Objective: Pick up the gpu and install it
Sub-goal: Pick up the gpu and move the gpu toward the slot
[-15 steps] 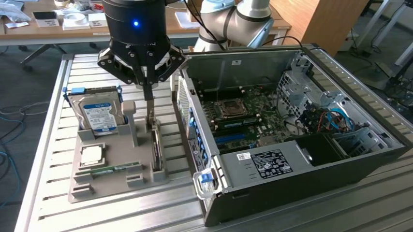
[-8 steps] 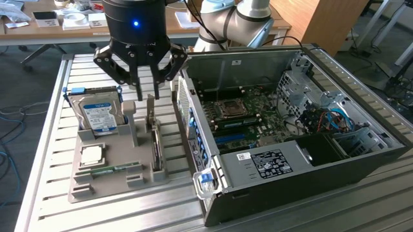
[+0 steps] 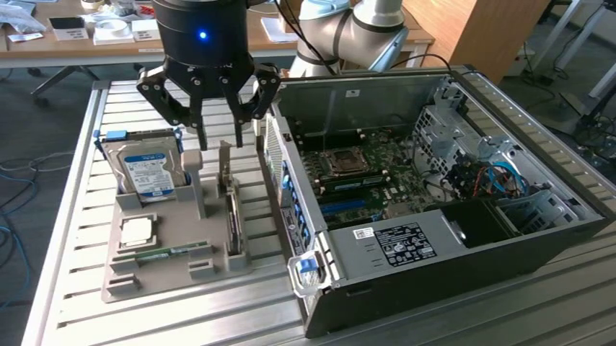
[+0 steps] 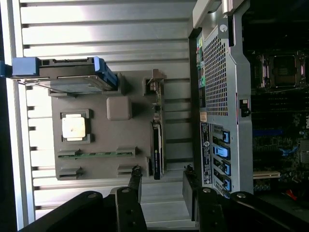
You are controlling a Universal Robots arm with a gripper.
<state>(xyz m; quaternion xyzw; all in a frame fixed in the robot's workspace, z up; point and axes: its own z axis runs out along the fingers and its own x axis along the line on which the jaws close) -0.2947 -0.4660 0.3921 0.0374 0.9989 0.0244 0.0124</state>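
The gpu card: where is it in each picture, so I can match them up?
Exterior view: the gpu stands on edge in the grey holder, between the hard drive and the computer case.
Wrist view: the gpu, seen edge-on, sits at the holder's edge nearest the case.
Shared landmark: the blue-railed hard drive.

The gpu (image 3: 232,220) is thin and dark. It stands on its edge in a gray holder (image 3: 159,277), metal bracket upright.

No text can be read. The blue-white label (image 3: 151,176) on the hard drive (image 3: 143,149) and the black label (image 3: 405,245) on the power supply (image 3: 358,254) carry print too small to make out.
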